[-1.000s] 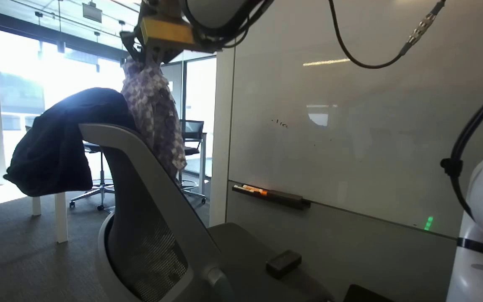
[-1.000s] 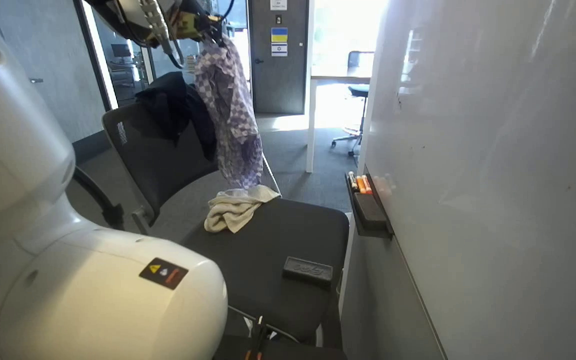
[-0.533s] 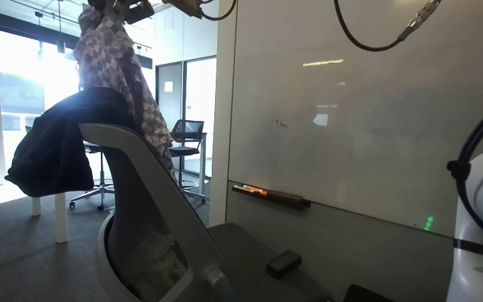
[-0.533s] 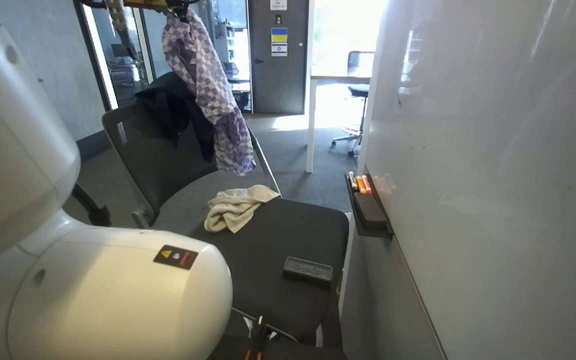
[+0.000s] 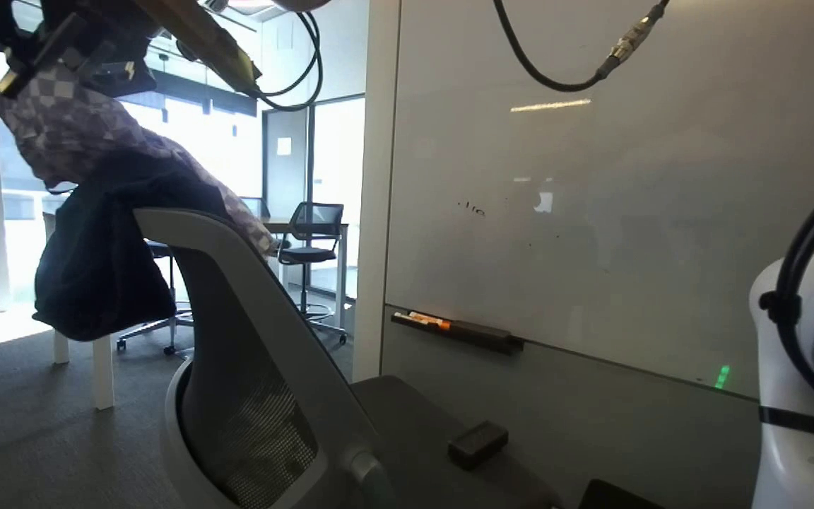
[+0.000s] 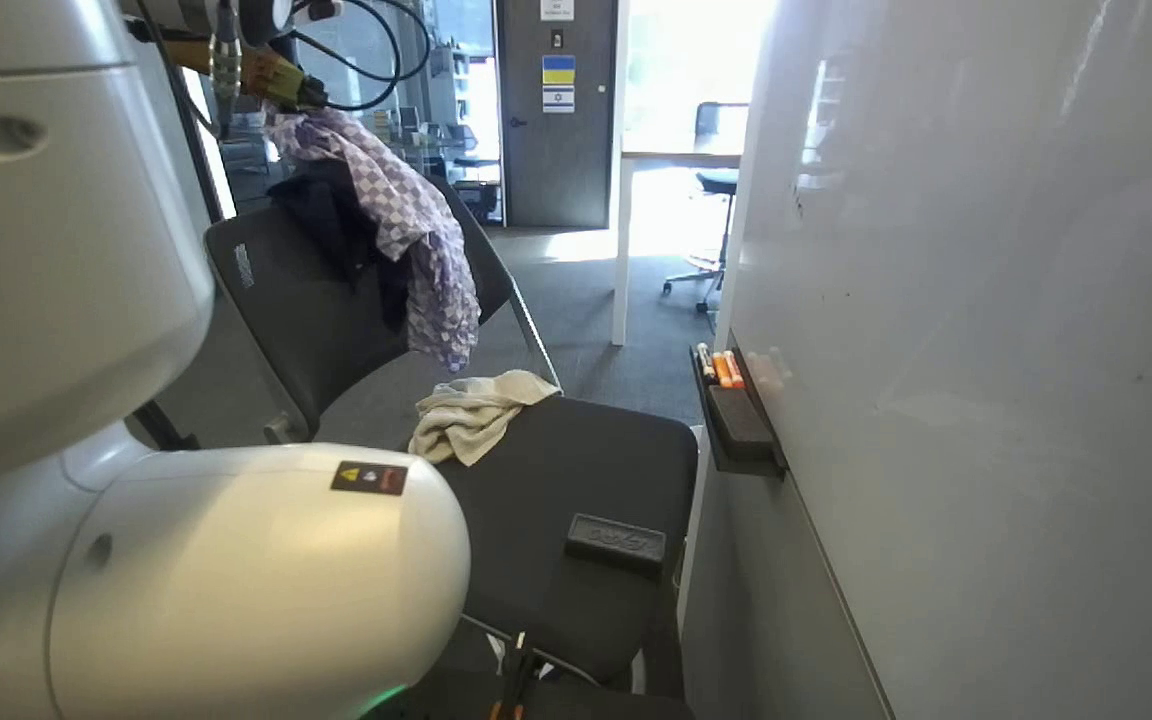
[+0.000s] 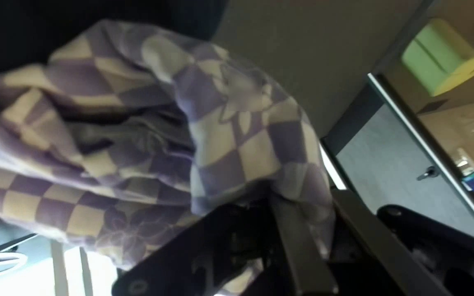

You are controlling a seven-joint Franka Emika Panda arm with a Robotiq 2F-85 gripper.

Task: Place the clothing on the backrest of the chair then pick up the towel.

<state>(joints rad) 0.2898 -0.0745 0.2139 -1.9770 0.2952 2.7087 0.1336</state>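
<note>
The clothing is a purple and white checkered cloth [image 5: 68,134]. My gripper [image 5: 68,79] is shut on its top end, behind and above the chair's backrest [image 5: 266,318]. In the wrist view the cloth [image 7: 241,156] runs between the fingers of my gripper [image 7: 305,201]. In an exterior view the cloth [image 6: 401,195] drapes over the backrest [image 6: 301,310], its lower end hanging on the seat side; the fingertips are hidden there. A dark cloth [image 5: 103,261] lies over the backrest beneath it. The beige towel [image 6: 476,415] lies crumpled on the seat; it is hidden in the other views.
A black eraser [image 6: 616,540] lies on the seat [image 6: 526,520]. A whiteboard [image 6: 976,330] with a marker tray [image 6: 744,440] stands beside the chair. A table [image 6: 681,157] and other chairs stand farther back.
My gripper has carried the clothing over and behind the backrest, first rising and then lowering. The cloth now bends over the backrest instead of hanging straight. The dark cloth has shifted slightly. The towel has not moved.
</note>
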